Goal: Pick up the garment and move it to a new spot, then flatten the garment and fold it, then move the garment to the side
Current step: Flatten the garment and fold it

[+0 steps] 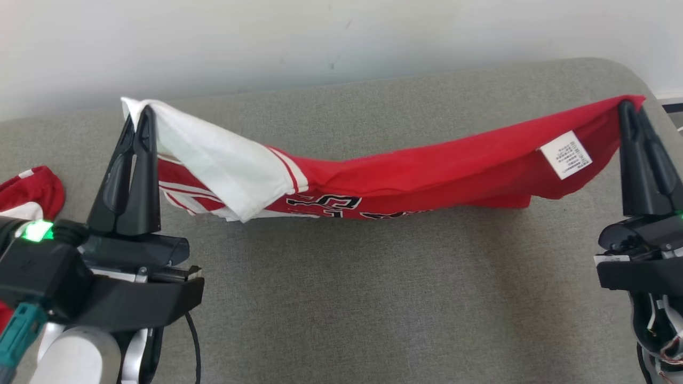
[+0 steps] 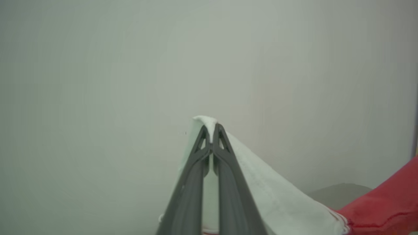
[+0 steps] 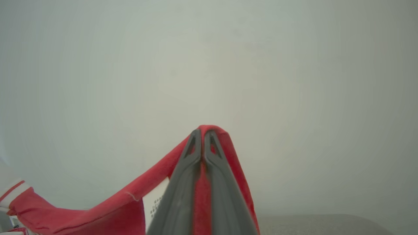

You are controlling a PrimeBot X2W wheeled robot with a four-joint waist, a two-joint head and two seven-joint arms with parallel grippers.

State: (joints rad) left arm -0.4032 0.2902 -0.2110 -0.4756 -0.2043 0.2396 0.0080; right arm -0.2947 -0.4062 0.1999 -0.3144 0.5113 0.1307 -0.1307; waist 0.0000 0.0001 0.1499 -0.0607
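At far left, a crumpled red-and-white cloth (image 1: 32, 192) lay on the grey fabric-covered surface (image 1: 341, 298). The left gripper (image 1: 140, 113), fingers pointing up the head view, was pinched tight on the white corner (image 1: 213, 154) of the red jersey garment with white trim and black lettering (image 1: 427, 165). The garment hung stretched between the two grippers, sagging at its middle. Whether its lower edge touched the surface could not be told. A white printed care label (image 1: 566, 154) showed near the right end. The right gripper (image 1: 625, 106) was clamped on the garment's red corner, before a pale wall (image 1: 320, 37).
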